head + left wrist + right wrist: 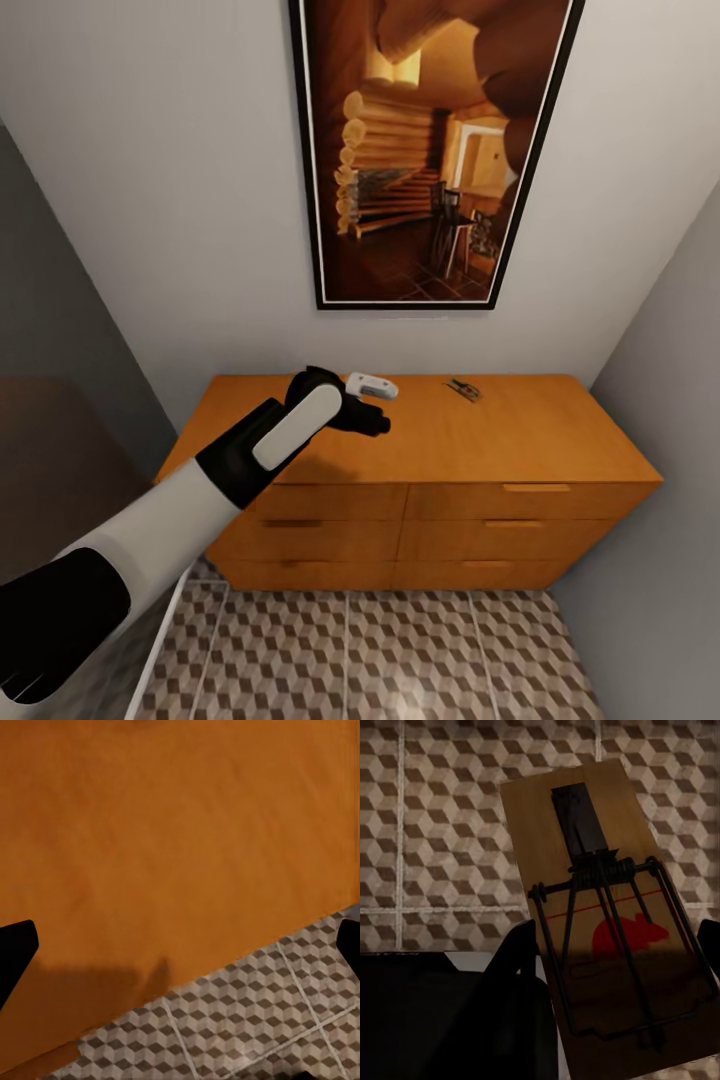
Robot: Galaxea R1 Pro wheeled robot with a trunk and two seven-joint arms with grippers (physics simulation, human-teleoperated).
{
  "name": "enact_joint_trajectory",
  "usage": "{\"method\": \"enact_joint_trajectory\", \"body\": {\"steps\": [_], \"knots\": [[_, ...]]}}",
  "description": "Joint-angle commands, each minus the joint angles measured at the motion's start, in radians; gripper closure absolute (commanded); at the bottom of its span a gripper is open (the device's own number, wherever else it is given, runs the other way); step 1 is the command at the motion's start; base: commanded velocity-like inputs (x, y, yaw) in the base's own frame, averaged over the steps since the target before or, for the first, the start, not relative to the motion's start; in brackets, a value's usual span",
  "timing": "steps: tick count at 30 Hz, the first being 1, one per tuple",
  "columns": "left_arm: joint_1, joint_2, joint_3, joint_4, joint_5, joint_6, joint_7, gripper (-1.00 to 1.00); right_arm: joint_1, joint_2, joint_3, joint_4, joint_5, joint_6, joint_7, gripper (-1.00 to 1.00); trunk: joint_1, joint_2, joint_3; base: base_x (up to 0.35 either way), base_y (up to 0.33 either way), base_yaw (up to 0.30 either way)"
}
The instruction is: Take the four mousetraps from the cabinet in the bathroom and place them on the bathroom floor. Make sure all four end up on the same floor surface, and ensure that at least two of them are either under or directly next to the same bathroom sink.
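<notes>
My right gripper (pixel 615 1020) pinches a light, stiff mousetrap (pixel 600 922) by its end, left gripper (pixel 180 945) spread wide, empty.

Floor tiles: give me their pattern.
Brown, beige and white 3D cubes on the floor, clearest in the right wrist view.

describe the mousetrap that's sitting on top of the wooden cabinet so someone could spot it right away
Find the wide orange-brown cabinet against the wall, below the big framed cabin picture. The mousetrap lies on its top toward the back right, beyond the left gripper. It is the only small dark-wired object on that otherwise plain wooden surface.
</notes>
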Motion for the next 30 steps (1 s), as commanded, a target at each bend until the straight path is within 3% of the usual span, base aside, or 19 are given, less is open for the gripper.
{"method": "enact_joint_trajectory", "body": {"steps": [1, 4, 7, 30], "knots": [[-0.001, 0.000, -0.015, -0.001, 0.009, 0.000, 0.011, -1.00, -0.001, 0.000, 0.006, 0.001, -0.012, -0.004, 0.008, 1.00, 0.001, -0.002, -0.002, 0.213, -0.203, 0.000], [-0.001, -0.001, -0.054, 0.000, 0.009, -0.001, 0.011, -1.00, -0.001, 0.000, 0.005, 0.001, -0.012, -0.003, 0.009, 1.00, 0.001, -0.002, -0.002, 0.122, -0.120, 0.000], [-0.002, 0.001, -0.064, 0.000, 0.009, -0.001, 0.011, -1.00, -0.001, 0.000, 0.005, 0.001, -0.012, -0.004, 0.009, 1.00, 0.001, -0.002, -0.002, 0.041, -0.040, 0.000], [-0.002, 0.004, -0.069, 0.005, 0.006, -0.003, 0.014, -1.00, -0.001, 0.000, 0.005, 0.000, -0.012, -0.004, 0.010, 1.00, 0.001, -0.002, -0.002, 0.002, -0.056, 0.000]]}}
